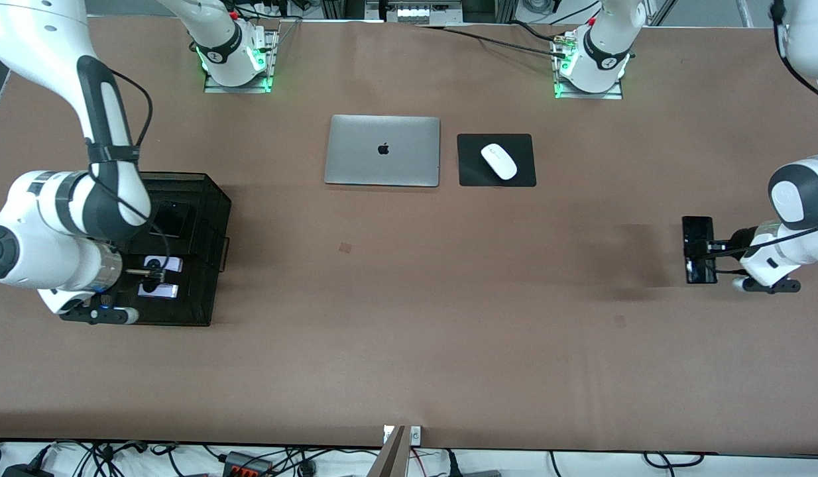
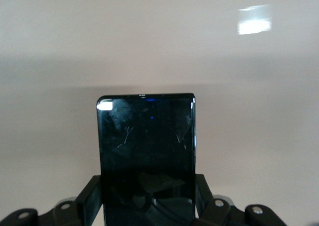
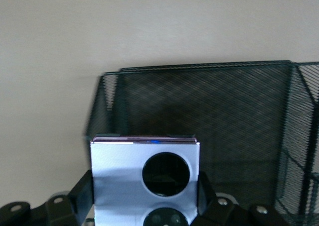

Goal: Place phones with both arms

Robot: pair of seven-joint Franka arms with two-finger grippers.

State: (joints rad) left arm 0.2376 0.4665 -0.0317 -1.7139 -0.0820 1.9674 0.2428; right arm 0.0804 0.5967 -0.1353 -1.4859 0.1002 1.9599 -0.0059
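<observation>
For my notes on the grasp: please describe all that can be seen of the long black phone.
The long black phone is a glossy flat slab with rounded corners, a dark screen and fine scratches. It is held above the brown table at the left arm's end. The left gripper is shut on it, one finger at each long edge. Nothing else touches it.

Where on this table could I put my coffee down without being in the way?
The widest bare stretch is nearer the camera than the laptop and mouse pad, between the mesh tray and the black slab phone. Both table ends are crowded with arms.
</observation>
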